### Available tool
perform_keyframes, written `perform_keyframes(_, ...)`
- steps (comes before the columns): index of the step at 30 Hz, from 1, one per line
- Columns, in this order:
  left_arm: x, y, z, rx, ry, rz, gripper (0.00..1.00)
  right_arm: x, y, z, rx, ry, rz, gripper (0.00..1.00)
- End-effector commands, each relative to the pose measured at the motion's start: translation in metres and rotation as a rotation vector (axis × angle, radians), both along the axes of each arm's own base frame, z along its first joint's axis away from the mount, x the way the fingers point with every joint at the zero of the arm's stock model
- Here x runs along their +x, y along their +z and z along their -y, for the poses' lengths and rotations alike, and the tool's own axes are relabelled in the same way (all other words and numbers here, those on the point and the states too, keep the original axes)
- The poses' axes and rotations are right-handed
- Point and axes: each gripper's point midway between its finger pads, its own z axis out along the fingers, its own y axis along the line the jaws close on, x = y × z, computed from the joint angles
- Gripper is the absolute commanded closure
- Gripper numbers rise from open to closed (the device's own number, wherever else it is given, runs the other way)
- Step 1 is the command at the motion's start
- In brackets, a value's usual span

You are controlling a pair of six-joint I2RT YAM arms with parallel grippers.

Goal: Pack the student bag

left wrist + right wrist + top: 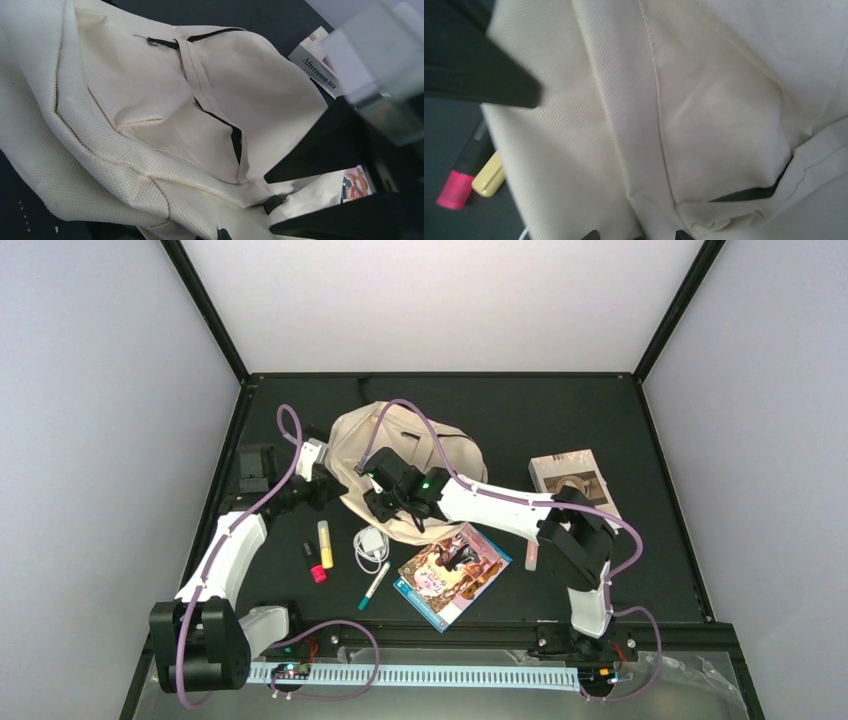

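Looking down from overhead, the student bag [455,455] lies on the black table [560,410], left of centre and toward the far side. Its long axis runs roughly from far-left to near-right, with the carry loop pointing at the far edge. The left arm rises along the table's left edge and bends inward, so the left gripper [325,483] meets the bag's left rim. The right arm reaches leftward across the table, and the right gripper [380,502] hangs over the bag's near-left part. Bare tabletop lies beyond the bag and to its right, up to a pale book [570,478] near the right edge. Just in front of the bag lie a yellow highlighter [325,543], a pink marker [315,568], a white cable [372,545], a teal pen [373,587] and a colourful book [453,575].

From the left wrist, cream fabric fills most of the view, with a dark zipper line crossing it. The folds gather toward the bottom centre, where the left gripper is clamped on a fold. The pale book shows past the bag.

From the right wrist, the fabric sits close under the fingertips [593,235], which stand apart with cloth between them. I cannot tell whether they pinch it. The marker and highlighter lie side by side just beside the bag's edge.
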Motion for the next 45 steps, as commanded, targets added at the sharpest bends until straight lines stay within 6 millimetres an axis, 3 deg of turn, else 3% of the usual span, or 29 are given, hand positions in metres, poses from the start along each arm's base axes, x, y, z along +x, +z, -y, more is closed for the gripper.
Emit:
perform_keyframes(1, -0.001, 0.019, 0.007, -0.032, -0.04, 0.068, 0.99, 0.013, 0.0, -0.002, -0.031, -0.073, 0.021, 0.6)
perform_keyframes(9, -0.001, 0.018, 0.008, -0.033, -0.044, 0.067, 0.99, 0.009, -0.018, 0.013, -0.117, -0.111, 0.017, 0.67)
perform_keyframes(18, -0.001, 0.019, 0.007, -0.028, -0.045, 0.074, 0.98, -0.005, -0.019, 0.016, -0.144, -0.108, 0.013, 0.67)
perform_keyframes(28, -0.002, 0.018, 0.008, -0.026, -0.048, 0.076, 0.98, -0.003, -0.033, 0.033, -0.222, -0.144, 0.049, 0.69)
perform_keyframes(37, -0.003, 0.019, 0.008, -0.028, -0.052, 0.077, 0.98, 0.008, -0.03, 0.014, -0.19, -0.095, 0.11, 0.69)
perform_keyframes(45, -0.005, 0.018, 0.011, -0.039, -0.072, 0.078, 0.98, -0.004, -0.034, -0.008, -0.139, 0.049, 0.105, 0.68)
